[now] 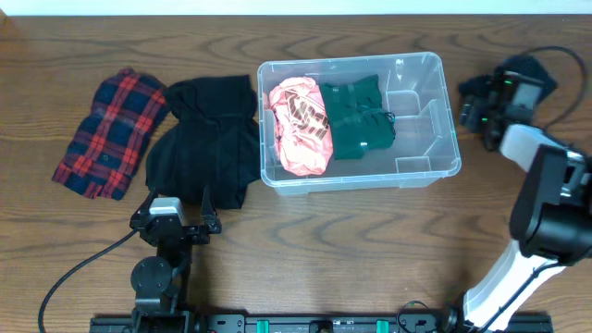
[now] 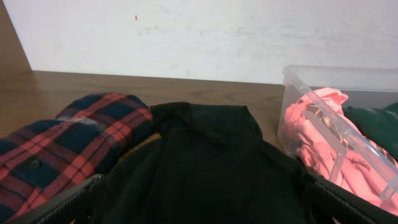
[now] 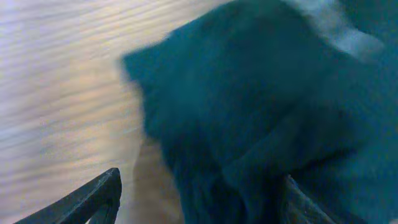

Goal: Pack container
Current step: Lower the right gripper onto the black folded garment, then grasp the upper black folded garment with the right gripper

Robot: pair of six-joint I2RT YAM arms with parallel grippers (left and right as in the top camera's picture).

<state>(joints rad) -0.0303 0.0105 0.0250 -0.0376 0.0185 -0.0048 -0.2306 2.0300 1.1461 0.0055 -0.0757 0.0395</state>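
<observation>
Between parted fingers of right gripper (image 3: 202, 178), nothing clamped: dark teal cloth (image 3: 261, 93), wrist view. Overhead shows container (image 1: 363, 181) near it; left gripper (image 1: 176, 224) wide, empty.

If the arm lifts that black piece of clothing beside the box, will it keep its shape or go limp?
Probably limp: the black garment lies in soft wrinkled folds, so it would likely drape and unfold from one pinch. It looks like thin cloth, so probably light. Pushed, it would likely bunch up on the wooden table, not slide.
</observation>
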